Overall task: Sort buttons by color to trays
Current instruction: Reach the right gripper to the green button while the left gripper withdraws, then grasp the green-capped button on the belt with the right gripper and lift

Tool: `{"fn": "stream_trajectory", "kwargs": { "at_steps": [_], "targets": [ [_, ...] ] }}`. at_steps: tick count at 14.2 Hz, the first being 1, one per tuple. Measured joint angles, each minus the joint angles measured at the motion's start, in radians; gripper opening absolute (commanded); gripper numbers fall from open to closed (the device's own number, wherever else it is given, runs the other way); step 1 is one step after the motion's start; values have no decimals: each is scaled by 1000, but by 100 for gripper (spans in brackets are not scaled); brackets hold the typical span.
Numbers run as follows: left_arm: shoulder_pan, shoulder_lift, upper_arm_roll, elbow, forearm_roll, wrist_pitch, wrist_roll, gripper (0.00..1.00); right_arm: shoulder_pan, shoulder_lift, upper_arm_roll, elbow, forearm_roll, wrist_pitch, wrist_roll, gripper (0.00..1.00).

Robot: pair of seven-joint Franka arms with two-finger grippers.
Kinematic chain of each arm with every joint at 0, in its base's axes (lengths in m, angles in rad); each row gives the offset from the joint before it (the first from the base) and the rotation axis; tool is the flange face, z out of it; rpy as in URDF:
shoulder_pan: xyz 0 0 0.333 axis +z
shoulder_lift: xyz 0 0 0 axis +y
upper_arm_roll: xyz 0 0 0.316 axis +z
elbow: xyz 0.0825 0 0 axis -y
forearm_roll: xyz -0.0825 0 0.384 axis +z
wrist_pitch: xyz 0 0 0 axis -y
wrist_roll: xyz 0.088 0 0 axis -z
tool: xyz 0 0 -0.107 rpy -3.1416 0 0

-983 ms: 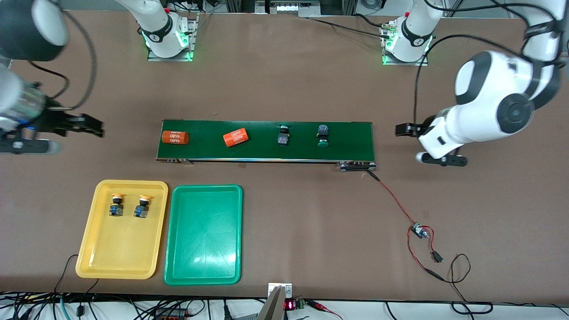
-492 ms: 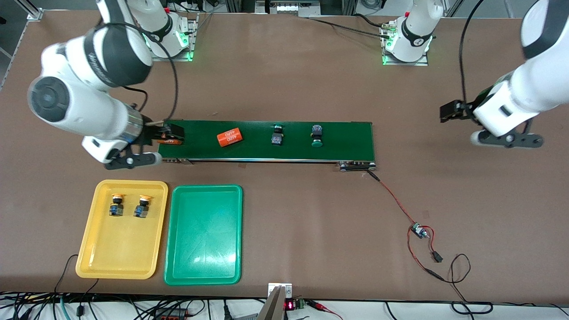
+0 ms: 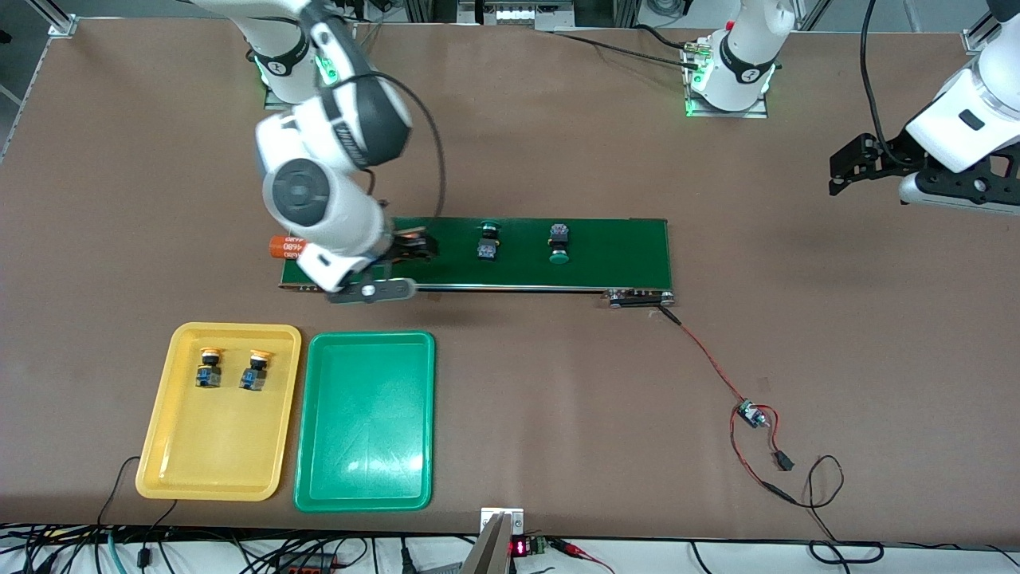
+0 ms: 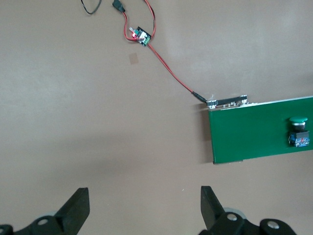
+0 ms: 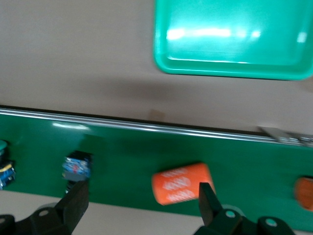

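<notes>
Closest to the front camera sit the two trays side by side. The green tray (image 3: 365, 420) holds nothing, while the yellow tray (image 3: 219, 470) toward the right arm's end carries both yellow-capped buttons (image 3: 209, 366) in a row. Farther back, two green-capped buttons (image 3: 487, 241) lie on the conveyor belt (image 3: 621, 247) with orange cylinders (image 3: 287, 246). The right gripper (image 3: 410, 249) hangs over the belt, fingers spread, holding nothing. The left gripper (image 3: 851, 166) waits, released, over bare table.

Brown table (image 3: 518, 143) under even light, cables (image 3: 239, 550) along its near edge, red wire (image 3: 709, 359)
</notes>
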State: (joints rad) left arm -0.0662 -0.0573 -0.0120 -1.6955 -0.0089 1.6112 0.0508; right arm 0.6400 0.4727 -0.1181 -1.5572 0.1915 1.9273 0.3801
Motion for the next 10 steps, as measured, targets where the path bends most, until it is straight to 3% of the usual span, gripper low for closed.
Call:
{"fn": "stream_trajectory", "kwargs": {
  "at_steps": [10],
  "targets": [
    [-8, 0, 0, -7, 0, 0, 8, 100, 134, 138, -2, 1, -17, 95, 245, 100]
  ]
}}
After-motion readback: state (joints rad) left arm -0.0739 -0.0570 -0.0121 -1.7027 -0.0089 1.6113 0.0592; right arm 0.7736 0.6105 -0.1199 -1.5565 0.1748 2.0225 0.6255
